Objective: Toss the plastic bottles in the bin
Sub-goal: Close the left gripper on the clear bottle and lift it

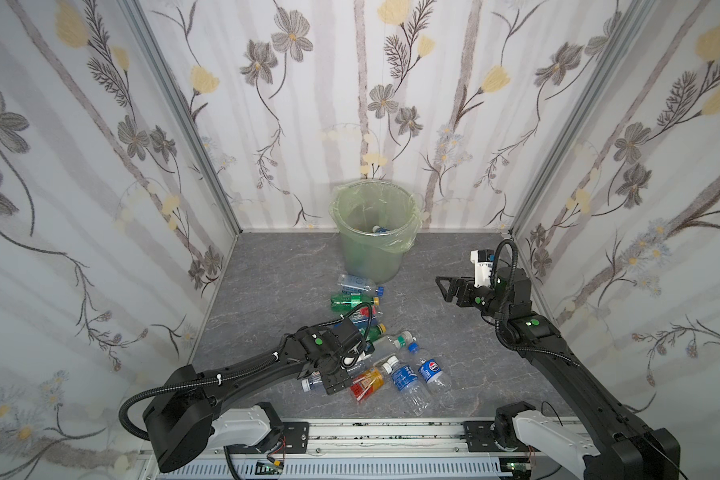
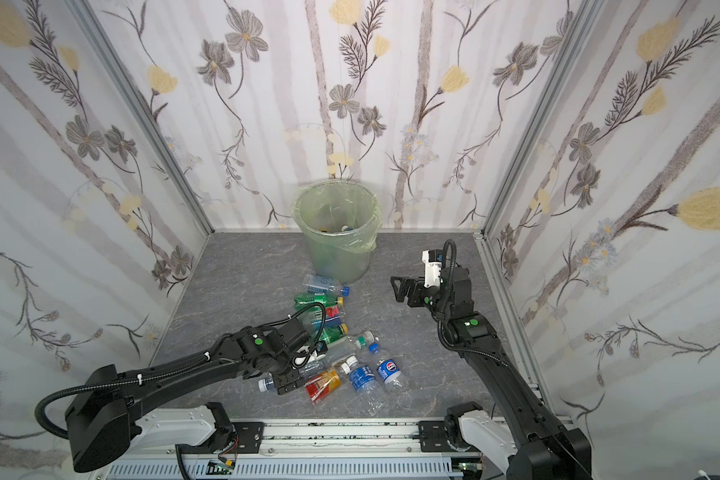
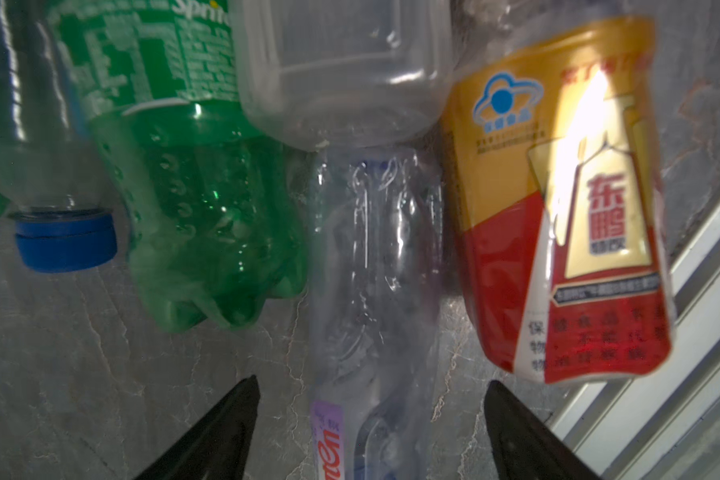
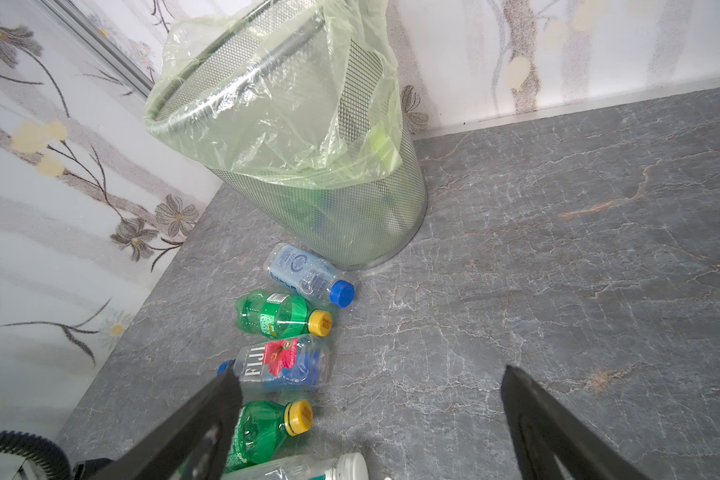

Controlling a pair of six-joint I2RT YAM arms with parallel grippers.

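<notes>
Grey marbled tabletop; floral walls, three sides; bin at rear.

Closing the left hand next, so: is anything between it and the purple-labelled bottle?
Nothing visible. In the left wrist view the purple-labelled bottle lies between the open fingers of the left hand; the green bottle and the red-and-gold bottle flank it, and a clear bottle overlaps its far end.

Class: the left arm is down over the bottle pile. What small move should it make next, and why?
Probably close the left gripper: its fingers straddle the purple-labelled clear bottle with gaps on both sides, so nothing is gripped yet.
</notes>
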